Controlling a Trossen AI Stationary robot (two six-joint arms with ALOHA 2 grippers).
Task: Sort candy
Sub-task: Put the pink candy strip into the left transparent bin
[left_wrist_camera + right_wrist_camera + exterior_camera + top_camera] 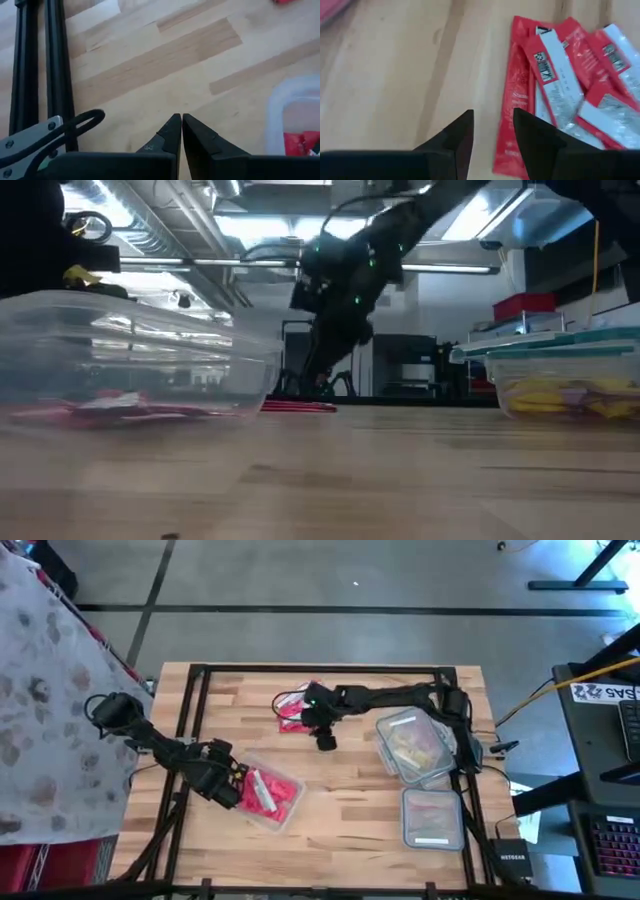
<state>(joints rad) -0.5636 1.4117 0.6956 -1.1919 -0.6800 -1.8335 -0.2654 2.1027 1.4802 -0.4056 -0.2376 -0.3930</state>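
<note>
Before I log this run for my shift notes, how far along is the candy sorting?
Partly done. Red candy lies in the tub by the left gripper, whose fingers are shut and empty. Yellow candy fills the lidded container. In hand: the right gripper, fingers open, hovers at the loose red packets on the table. That pile is left to sort.

Right tool (492,132) parted, just beside red candy (560,80).

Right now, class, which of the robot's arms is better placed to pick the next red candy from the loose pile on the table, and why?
Probably the right. The right gripper hangs open beside the loose red candy packets near the table's far edge. The left gripper is shut near the tub of red candy, away from the pile.
</note>
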